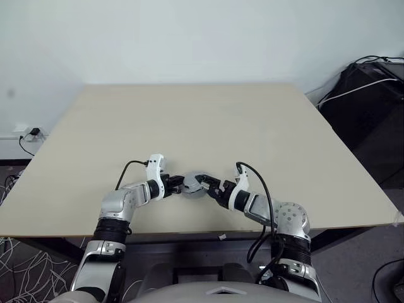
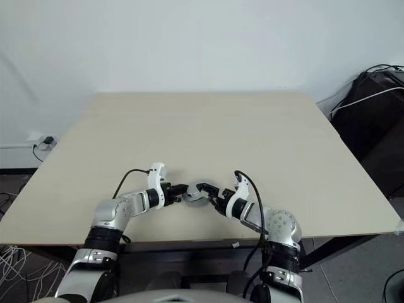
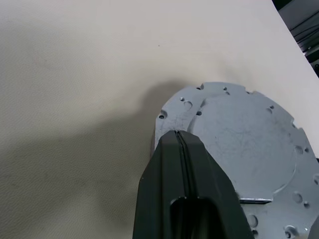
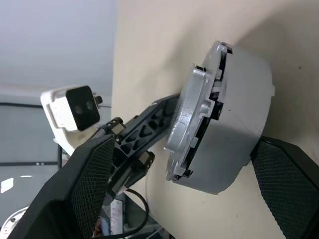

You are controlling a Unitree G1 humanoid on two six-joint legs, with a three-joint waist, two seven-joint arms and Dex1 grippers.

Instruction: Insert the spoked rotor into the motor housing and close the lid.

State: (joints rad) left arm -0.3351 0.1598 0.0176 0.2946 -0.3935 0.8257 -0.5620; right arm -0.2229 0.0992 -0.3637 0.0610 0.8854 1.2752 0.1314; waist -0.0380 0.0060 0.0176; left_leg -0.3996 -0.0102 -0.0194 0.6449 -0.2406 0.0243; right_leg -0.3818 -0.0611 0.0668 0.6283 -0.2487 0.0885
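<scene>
Both fingers meet at the lid (image 3: 244,144): left (image 3: 180,149) closed against it, right (image 4: 174,189) spread wide around it

Even, soft indoor light; table (image 1: 208,120) matte, no glare; soft shadow beside lid (image 3: 239,134); near fingers blurred.

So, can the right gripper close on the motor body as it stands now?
Probably yes. The right gripper stands open with a finger on each side of the grey motor body; the left gripper, shut, touches only the lid.
</scene>
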